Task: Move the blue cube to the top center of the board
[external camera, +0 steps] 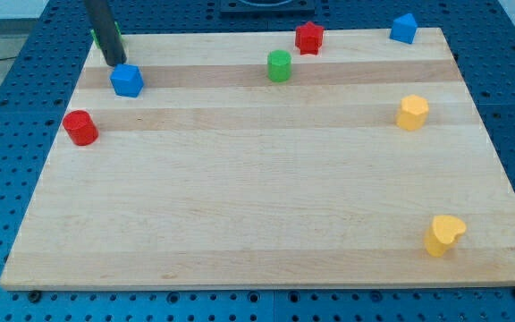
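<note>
— Tip-wise, operator: your rod's bare tip [114, 64], which has no jaws to open or shut, is sitting at ten o'clock of the blue cube-shaped block [126, 80], just touching.

— Why there?

— You're lining up to shove it right, toward top center, seemingly.

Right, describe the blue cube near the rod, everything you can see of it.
The blue cube is a small, solid-looking block with a matte, evenly blue finish; its faces show lighter on top and darker at the side. It sits flat on the wooden board, in the view's top-left area, turned slightly so a corner faces the camera. My tip is just at its upper-left edge, seemingly touching it. A red cylinder lies apart, below-left. Nothing else touches it.
</note>
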Controlling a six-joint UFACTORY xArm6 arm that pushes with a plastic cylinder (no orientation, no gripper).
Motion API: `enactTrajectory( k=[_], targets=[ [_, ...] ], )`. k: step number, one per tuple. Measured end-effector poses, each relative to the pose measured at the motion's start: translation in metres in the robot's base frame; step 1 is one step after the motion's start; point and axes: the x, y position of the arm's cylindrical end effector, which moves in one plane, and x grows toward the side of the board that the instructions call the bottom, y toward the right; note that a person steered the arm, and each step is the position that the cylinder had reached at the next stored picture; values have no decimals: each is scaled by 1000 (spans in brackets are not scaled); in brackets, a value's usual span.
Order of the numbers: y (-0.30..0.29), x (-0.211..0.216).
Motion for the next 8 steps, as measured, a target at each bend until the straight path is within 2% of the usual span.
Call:
enactTrajectory(
  k=[3,4,5,8],
  targets=[
    [-15,72],
    [-9,82],
    [15,62],
    [171,-16]
  ],
)
